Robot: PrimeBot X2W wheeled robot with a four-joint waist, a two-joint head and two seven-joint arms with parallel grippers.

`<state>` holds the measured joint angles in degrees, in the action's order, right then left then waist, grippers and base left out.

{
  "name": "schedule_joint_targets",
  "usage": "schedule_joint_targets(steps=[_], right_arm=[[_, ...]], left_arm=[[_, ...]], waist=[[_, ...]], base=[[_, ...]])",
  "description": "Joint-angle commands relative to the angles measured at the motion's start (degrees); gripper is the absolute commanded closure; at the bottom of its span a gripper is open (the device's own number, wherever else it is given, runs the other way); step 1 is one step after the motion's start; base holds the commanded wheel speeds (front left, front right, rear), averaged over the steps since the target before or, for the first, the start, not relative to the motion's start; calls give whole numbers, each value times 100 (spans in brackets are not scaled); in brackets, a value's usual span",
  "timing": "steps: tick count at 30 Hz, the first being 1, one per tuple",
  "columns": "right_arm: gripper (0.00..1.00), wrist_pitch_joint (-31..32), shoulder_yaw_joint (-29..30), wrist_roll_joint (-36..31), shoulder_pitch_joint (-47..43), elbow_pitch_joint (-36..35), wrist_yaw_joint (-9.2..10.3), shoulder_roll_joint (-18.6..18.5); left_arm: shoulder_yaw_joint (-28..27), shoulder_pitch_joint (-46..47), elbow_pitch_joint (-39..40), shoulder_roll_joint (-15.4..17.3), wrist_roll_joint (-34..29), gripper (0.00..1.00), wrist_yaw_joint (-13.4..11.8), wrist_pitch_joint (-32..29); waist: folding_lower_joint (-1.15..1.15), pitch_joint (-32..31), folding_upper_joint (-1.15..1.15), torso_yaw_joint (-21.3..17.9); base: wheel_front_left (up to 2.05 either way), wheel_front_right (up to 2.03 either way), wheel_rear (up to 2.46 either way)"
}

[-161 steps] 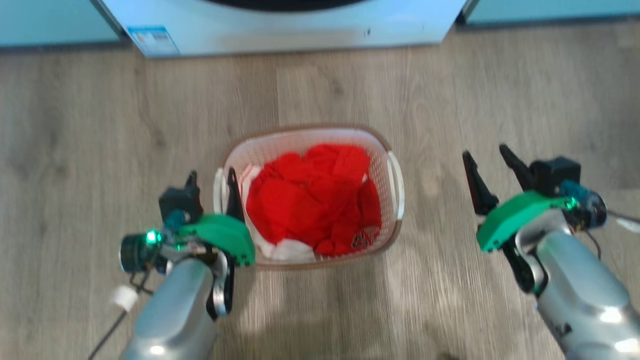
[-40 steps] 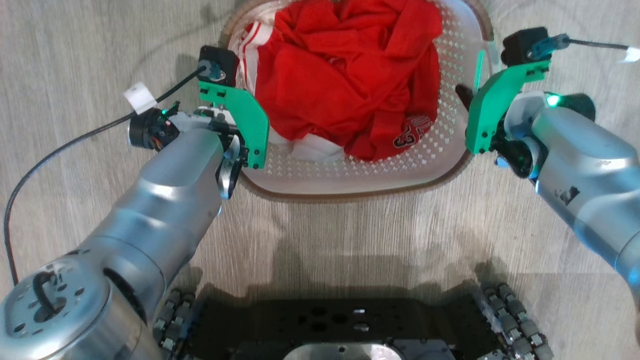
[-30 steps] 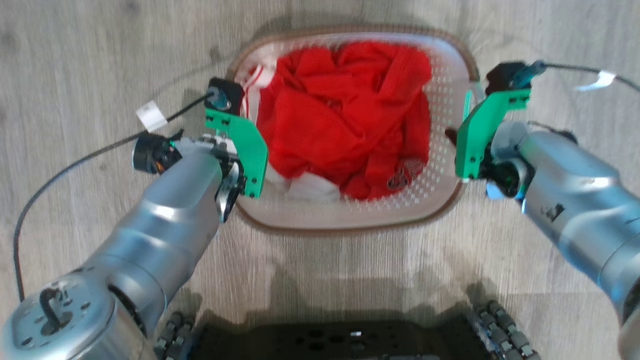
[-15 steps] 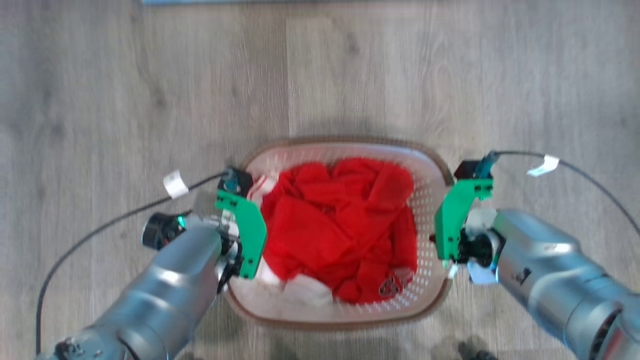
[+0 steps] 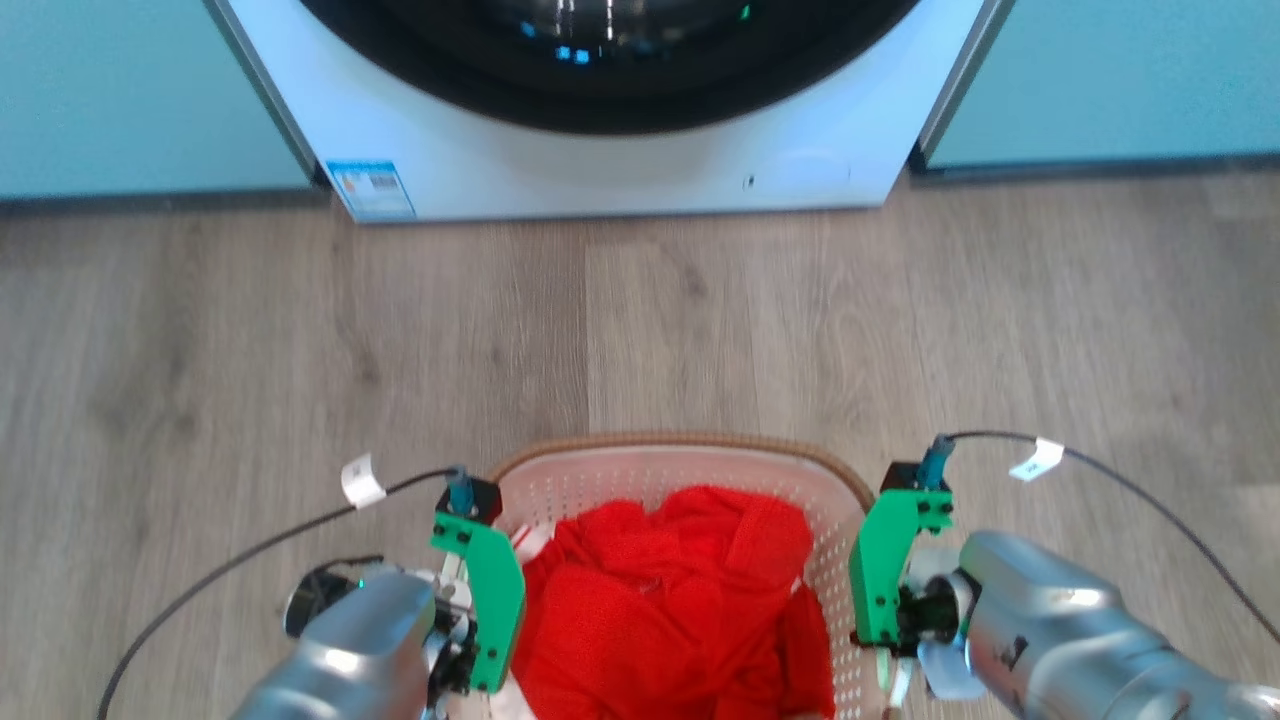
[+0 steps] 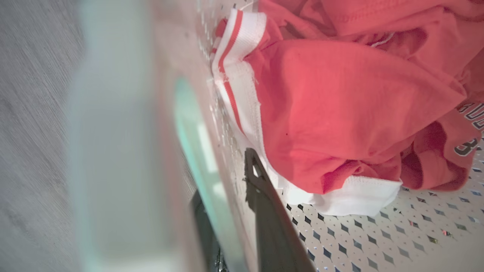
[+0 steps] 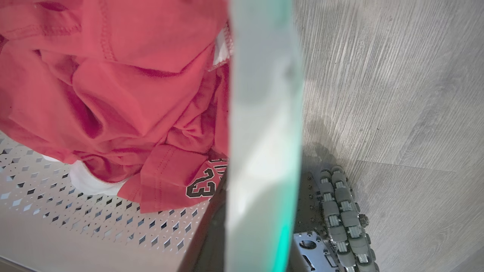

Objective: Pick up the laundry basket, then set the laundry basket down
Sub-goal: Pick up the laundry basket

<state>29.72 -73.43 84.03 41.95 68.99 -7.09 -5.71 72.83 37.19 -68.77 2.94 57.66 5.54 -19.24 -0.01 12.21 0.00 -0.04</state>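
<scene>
Laundry basket [image 5: 690,442] clamped on both sides, and the view swings up!
At 7 o'clock the left gripper [image 6: 227,189] pinches the side wall, one finger inside and one outside. At 5 o'clock the right gripper [image 5: 885,600] is closed on the white handle [image 7: 264,113]. Half a second ago the view ahead was bare floor [image 5: 700,320]; now the camera has tipped up, so I judge the robot is straightening with its load, pick-up done and set-down left. The basket sits at 6 o'clock, white and perforated with a brown rim band, heaped with red clothing [image 5: 670,600]. Beyond it lies floor, then the washing machine [image 5: 620,160] at 12 o'clock.
</scene>
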Motion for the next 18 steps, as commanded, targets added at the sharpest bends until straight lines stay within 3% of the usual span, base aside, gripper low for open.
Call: schedule_joint_targets(steps=[1,9,18], right_arm=[[100,37,8,26,1,-39,-40,124],[100,279,11,82,-184,61,-40,246],[100,331,18,36,-157,40,-40,276]], left_arm=[[51,9,166,-6,-17,100,187,-35],[51,-340,440,7,190,100,193,-339],[52,-355,724,160,304,100,194,-665]], waist=[[1,-461,0,53],[1,-1124,0,215],[1,-1389,0,397]], base=[[0,0,0],[0,0,0],[0,0,0]])
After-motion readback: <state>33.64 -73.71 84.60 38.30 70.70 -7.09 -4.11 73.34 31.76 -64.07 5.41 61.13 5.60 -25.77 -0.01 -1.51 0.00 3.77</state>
